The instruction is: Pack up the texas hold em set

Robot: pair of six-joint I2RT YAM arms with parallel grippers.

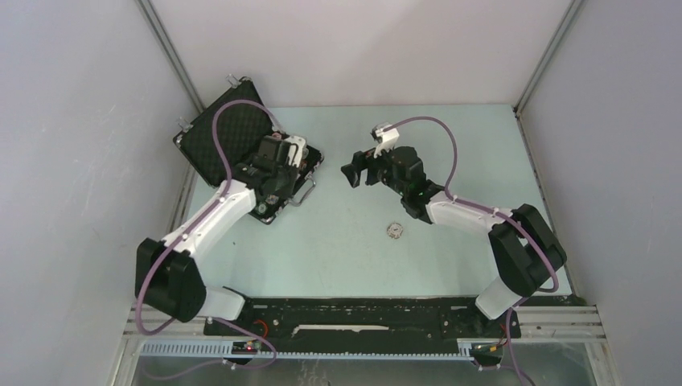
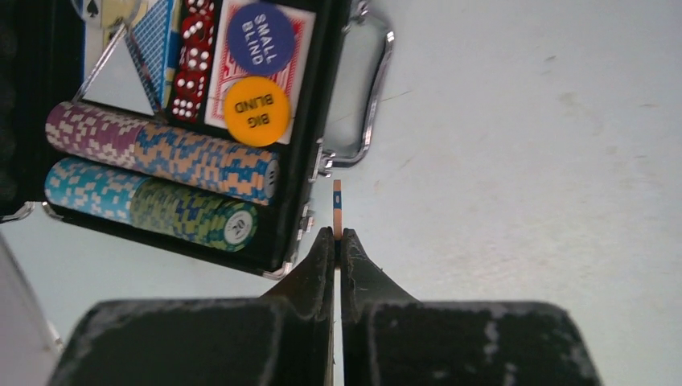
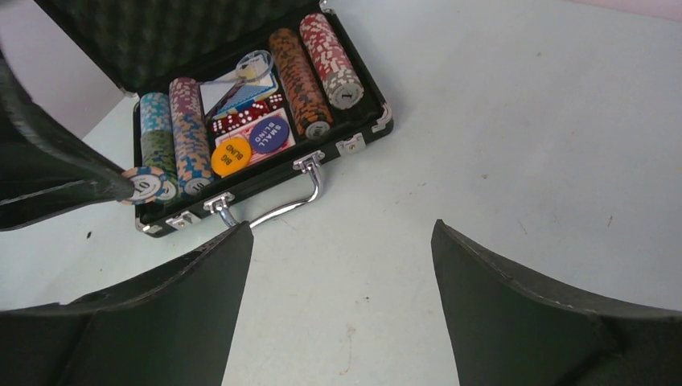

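Observation:
The black case with silver edges lies open at the back left [image 1: 229, 133], lid leaning back. In it are rows of multicoloured poker chips [image 2: 161, 153], red dice [image 2: 193, 56], a card deck [image 2: 221, 88], a blue "small blind" button [image 2: 260, 38] and a yellow "big blind" button [image 2: 256, 112]. My left gripper [image 2: 338, 233] is shut on one chip [image 2: 337, 207], seen edge-on, held just outside the case's front wall [image 2: 293, 217] beside the handle [image 2: 366, 129]. The right wrist view shows that chip [image 3: 145, 185] at the case's near left corner. My right gripper [image 3: 339, 227] is open and empty above bare table, right of the case.
One loose pale chip [image 1: 395, 231] lies flat on the table in front of my right gripper [image 1: 351, 173]. The table is walled in by grey panels at left, back and right. The case's silver handle [image 3: 281, 205] sticks out toward the right gripper.

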